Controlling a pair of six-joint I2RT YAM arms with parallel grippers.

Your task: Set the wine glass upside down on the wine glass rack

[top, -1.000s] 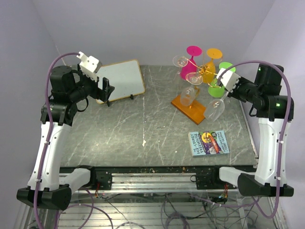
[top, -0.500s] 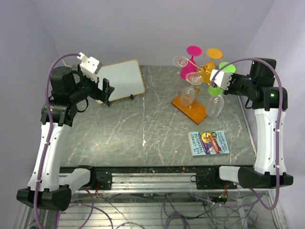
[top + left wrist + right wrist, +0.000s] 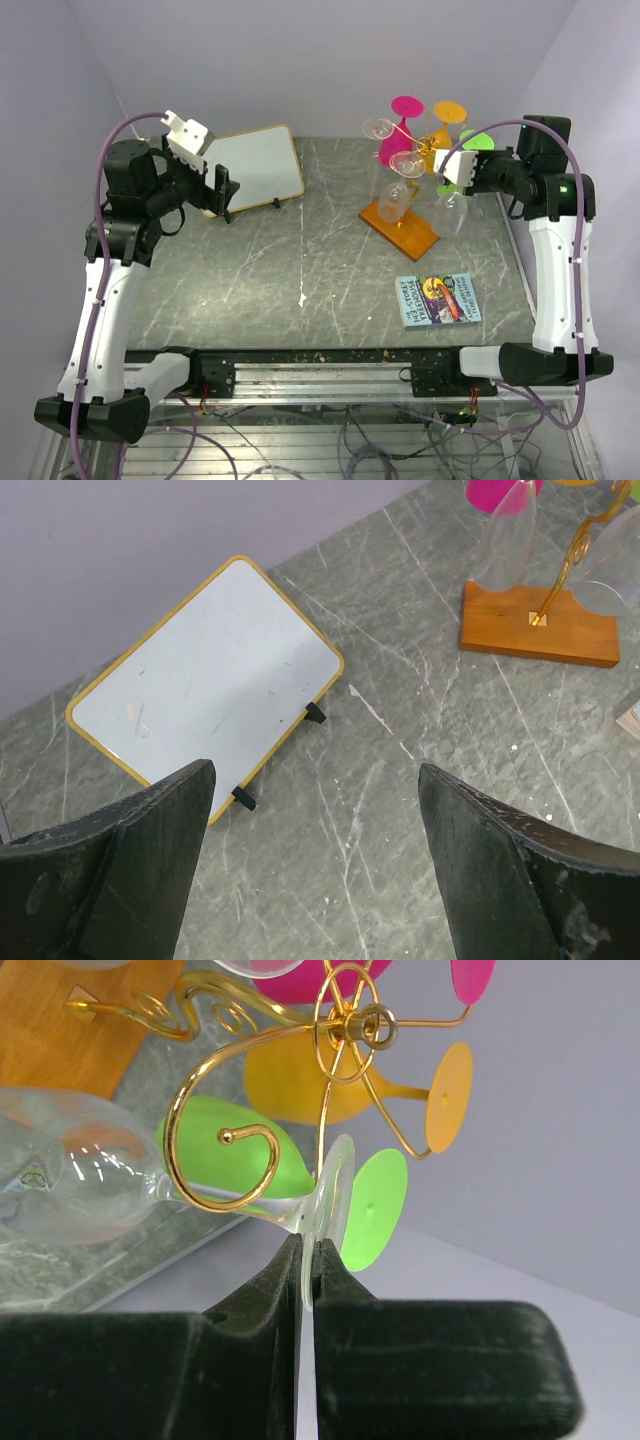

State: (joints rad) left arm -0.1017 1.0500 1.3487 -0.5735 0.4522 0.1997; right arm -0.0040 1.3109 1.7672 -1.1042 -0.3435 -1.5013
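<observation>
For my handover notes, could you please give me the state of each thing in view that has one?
Wine glass: bowl down, foot pinched, stem against a rack curl.
Right fingers: shut on the wine glass foot.
Left fingers: open, empty.
Wine glass rack: upright, several glasses hanging.
White board: propped on its stand.
Book: closed, lying flat.

Right tool [image 3: 455, 172] grips wine glass [image 3: 449, 212], bowl down, against wine glass rack [image 3: 404, 229].

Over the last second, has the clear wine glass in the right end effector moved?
Yes. The wine glass in the right end effector has shifted left, toward the wine glass rack, and hangs more upright beside its orange base.
</observation>
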